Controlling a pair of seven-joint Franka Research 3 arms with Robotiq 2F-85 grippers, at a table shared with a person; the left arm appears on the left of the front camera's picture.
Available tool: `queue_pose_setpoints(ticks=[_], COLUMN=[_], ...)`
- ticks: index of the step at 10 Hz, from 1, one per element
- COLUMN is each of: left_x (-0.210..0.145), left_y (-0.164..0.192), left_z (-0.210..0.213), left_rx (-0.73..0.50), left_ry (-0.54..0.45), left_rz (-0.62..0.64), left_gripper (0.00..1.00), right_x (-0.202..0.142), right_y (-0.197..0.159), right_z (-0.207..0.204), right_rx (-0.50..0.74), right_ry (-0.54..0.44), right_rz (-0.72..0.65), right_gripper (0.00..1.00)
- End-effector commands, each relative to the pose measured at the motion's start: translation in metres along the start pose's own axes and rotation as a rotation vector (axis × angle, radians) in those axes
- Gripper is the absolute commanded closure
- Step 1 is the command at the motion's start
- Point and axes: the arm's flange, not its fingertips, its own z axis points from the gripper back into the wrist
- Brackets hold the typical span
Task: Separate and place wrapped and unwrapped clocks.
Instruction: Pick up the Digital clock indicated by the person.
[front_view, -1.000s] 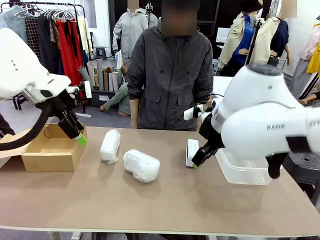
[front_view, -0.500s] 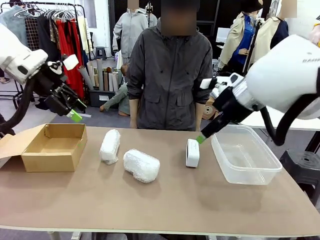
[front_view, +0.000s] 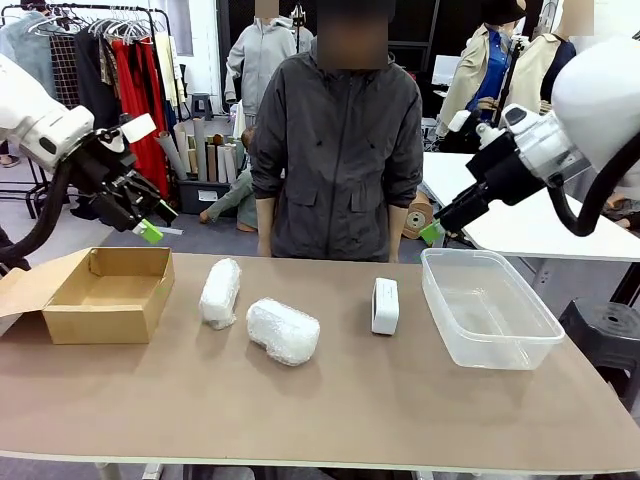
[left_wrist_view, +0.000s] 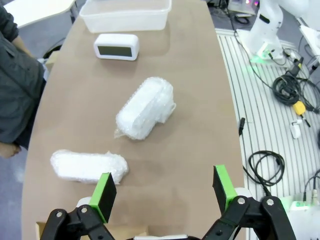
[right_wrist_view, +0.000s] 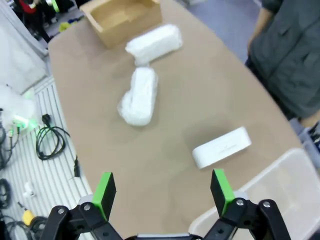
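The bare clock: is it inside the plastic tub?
No, the clock stands on the table beside the tub.

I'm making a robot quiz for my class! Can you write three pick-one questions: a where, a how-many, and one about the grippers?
1. Where is the bare clock? A) floor B) table, beside the clear tub C) shelf
2. How many bubble-wrapped clocks? A) one B) four C) two
3. The left gripper and right gripper are: A) open, empty B) shut on clocks C) gripping the tub
Answers: B, it stands on the table just outside the tub; C, two wrapped lumps lie there; A, both jaws stand wide apart with nothing between.
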Motion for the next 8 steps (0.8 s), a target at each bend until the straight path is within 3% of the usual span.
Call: queue_pose_setpoints(ticks=[1,4,8], left_x=[0.003,0.000,0.008], left_y=[-0.004,-0.011,-0.007], left_z=[0.004,0.004,0.007], left_rx=[0.010,0.007,0.012], left_ry=[-0.039,-0.067,-0.070], left_rz=[-0.013,-0.035,-0.044], left_gripper=[0.00,0.00,0.00], right_x=[0.002,0.004,-0.006], right_y=[-0.017,-0.045,-0.044], right_z=[-0.007,-0.012,-0.022], right_rx=[0.054,0.126,0.156], right_ry=[-0.072,-0.116,-0.063], right_rz=[0.093,0.133,0.278], right_gripper=[0.00,0.00,0.00])
